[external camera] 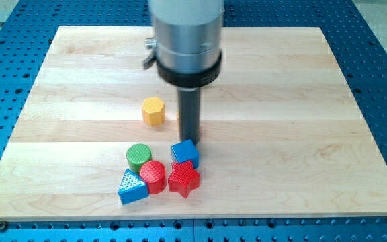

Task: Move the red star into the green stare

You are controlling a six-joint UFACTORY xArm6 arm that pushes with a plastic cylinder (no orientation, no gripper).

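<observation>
The red star [183,179] lies near the view's bottom, middle. It touches the blue cube [185,152] above it and the red cylinder [153,177] at its left. No green star shows; the only green block is a green cylinder [138,156] at the upper left of the red cylinder. My tip [191,138] stands just above the blue cube, close to its top edge, some way above the red star.
A blue triangle [132,187] lies at the lower left of the cluster. A yellow hexagon [153,111] sits alone left of the rod. The wooden board [301,134] ends at blue perforated table on all sides.
</observation>
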